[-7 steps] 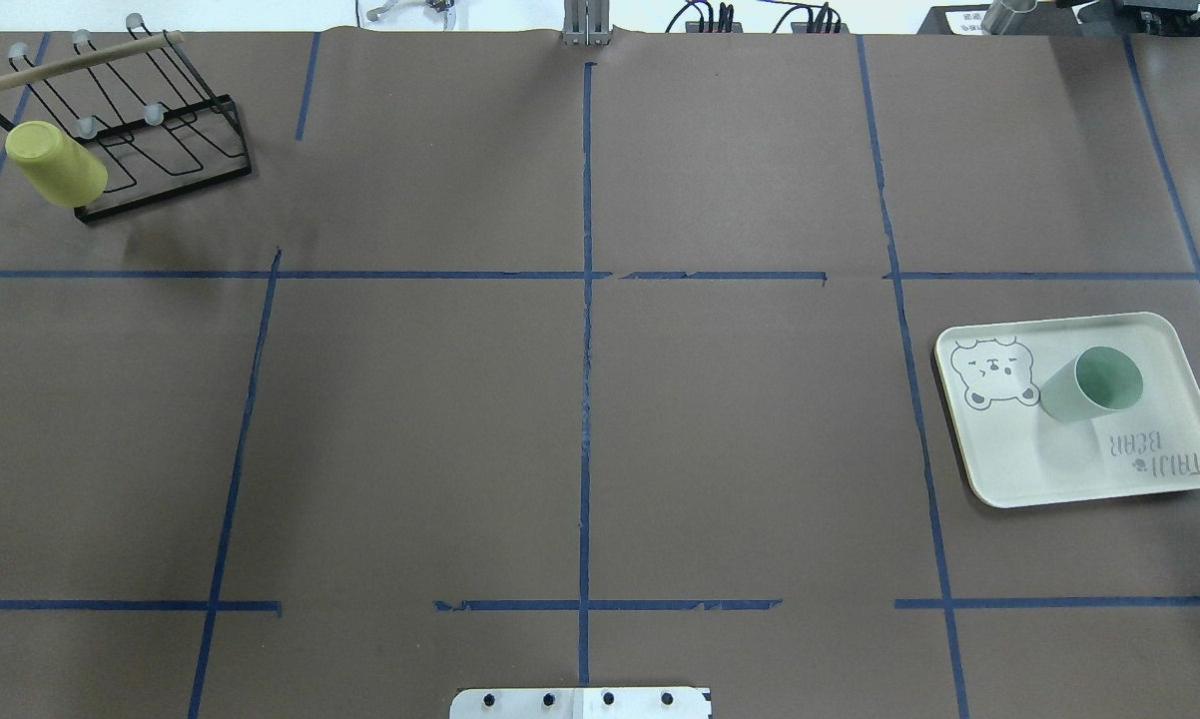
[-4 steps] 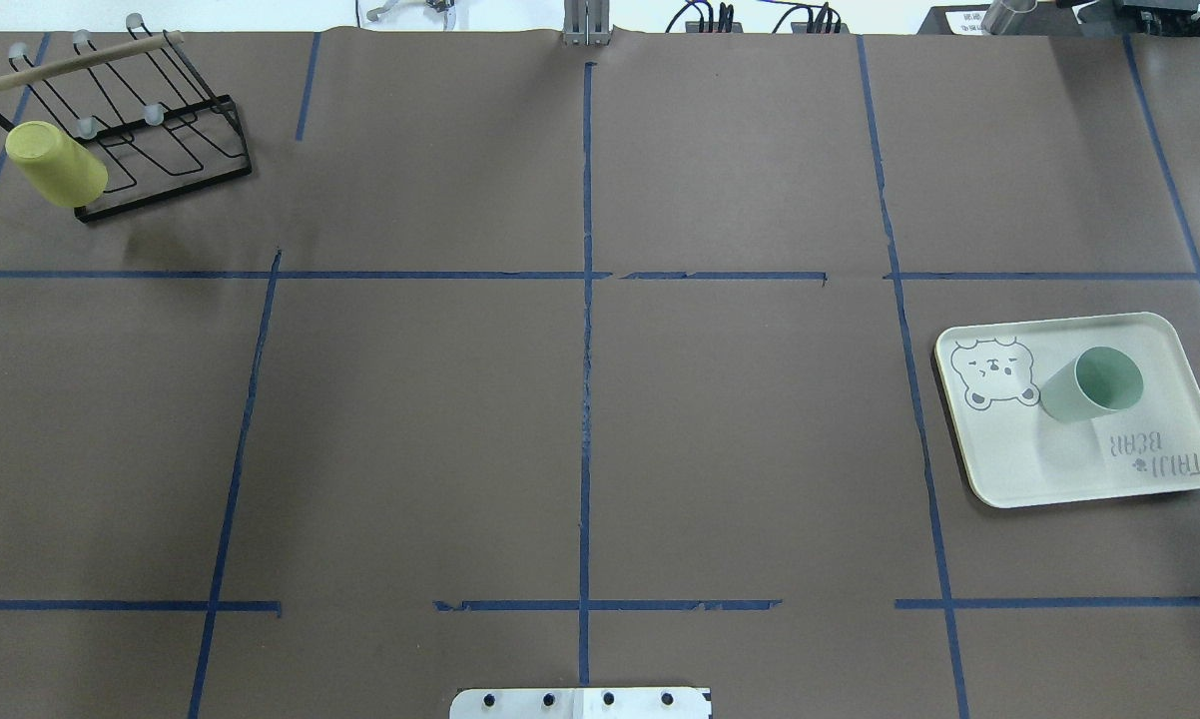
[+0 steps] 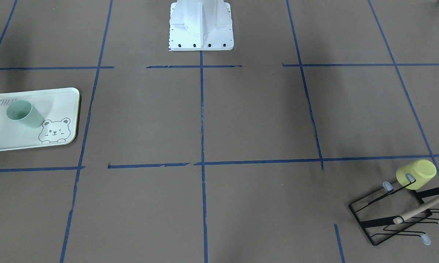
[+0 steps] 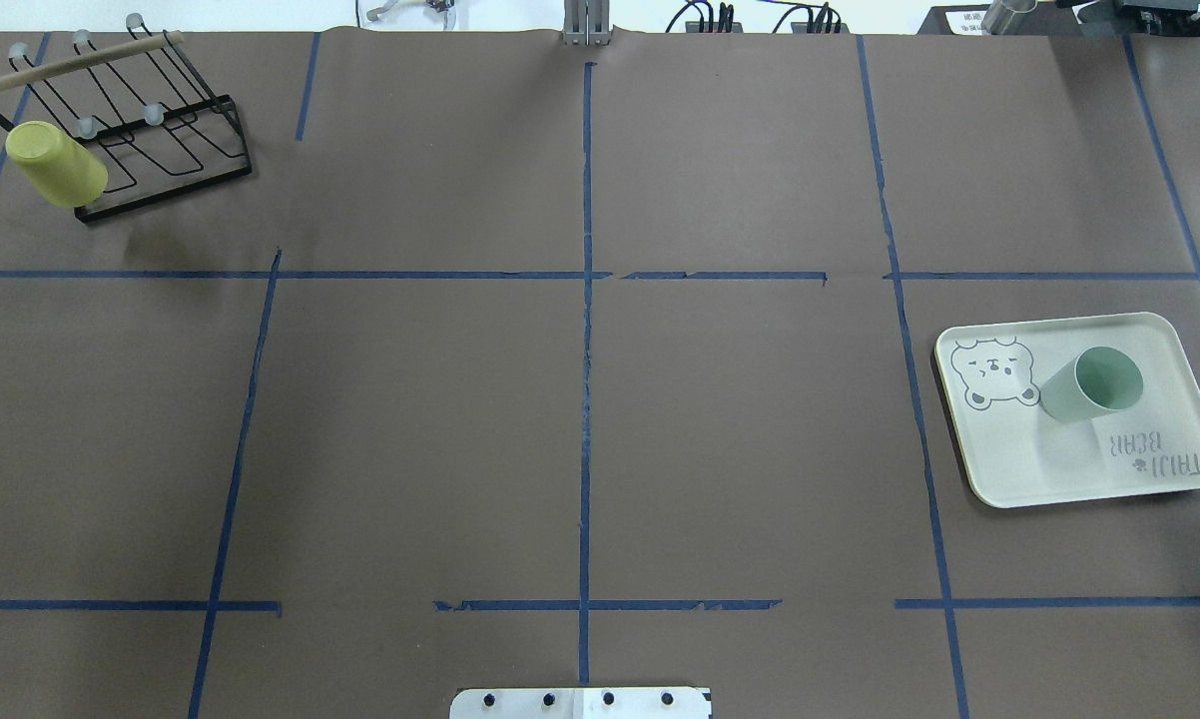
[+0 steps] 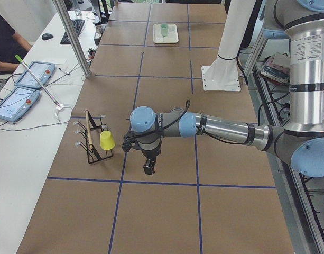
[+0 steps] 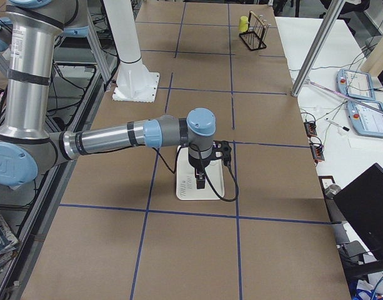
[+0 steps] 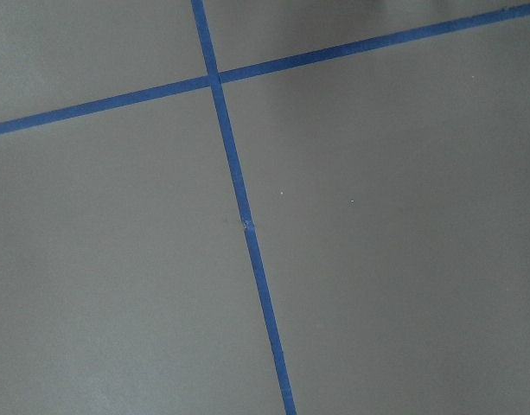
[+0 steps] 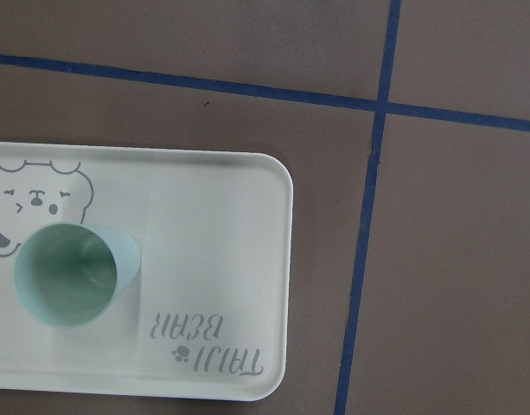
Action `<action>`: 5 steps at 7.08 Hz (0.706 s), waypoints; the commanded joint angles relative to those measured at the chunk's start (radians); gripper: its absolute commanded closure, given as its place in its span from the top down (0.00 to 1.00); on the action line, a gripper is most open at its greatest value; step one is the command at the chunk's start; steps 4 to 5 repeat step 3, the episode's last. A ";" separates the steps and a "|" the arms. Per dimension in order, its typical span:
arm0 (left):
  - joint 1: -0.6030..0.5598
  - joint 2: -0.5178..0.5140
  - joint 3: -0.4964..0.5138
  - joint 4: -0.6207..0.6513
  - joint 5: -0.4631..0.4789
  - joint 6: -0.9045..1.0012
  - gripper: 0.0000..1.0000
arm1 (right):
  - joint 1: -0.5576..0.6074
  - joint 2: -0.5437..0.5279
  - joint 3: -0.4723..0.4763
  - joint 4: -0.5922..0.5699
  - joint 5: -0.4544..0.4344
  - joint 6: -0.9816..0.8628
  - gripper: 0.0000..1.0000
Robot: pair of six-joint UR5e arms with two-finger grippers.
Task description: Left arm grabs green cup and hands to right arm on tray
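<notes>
The green cup (image 4: 1089, 385) stands upright on the tray (image 4: 1039, 459) at the table's right, next to the bear drawing. Both also show in the front view, cup (image 3: 24, 114) and tray (image 3: 7, 138), and in the right wrist view, cup (image 8: 74, 275) and tray (image 8: 221, 233). The right gripper (image 6: 199, 182) hangs above the tray (image 6: 185, 190), apart from the cup; I cannot tell whether it is open or shut. The left gripper (image 5: 148, 169) hangs over bare table near the rack; I cannot tell its state. Neither arm shows in the overhead or front views.
A yellow-green cup (image 4: 56, 165) hangs upside down on a black wire rack (image 4: 161, 150) with a wooden bar at the far left corner. The robot's white base (image 3: 201, 33) stands at the table's near middle edge. Blue tape lines cross the brown table.
</notes>
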 commanded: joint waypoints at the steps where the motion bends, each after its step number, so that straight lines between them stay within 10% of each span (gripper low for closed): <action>1: 0.000 0.002 0.000 0.002 -0.001 0.000 1.00 | 0.000 -0.001 0.000 0.000 0.000 0.000 1.00; 5: 0.000 0.000 -0.004 0.002 -0.007 0.000 1.00 | 0.000 -0.001 0.002 0.002 0.000 -0.002 1.00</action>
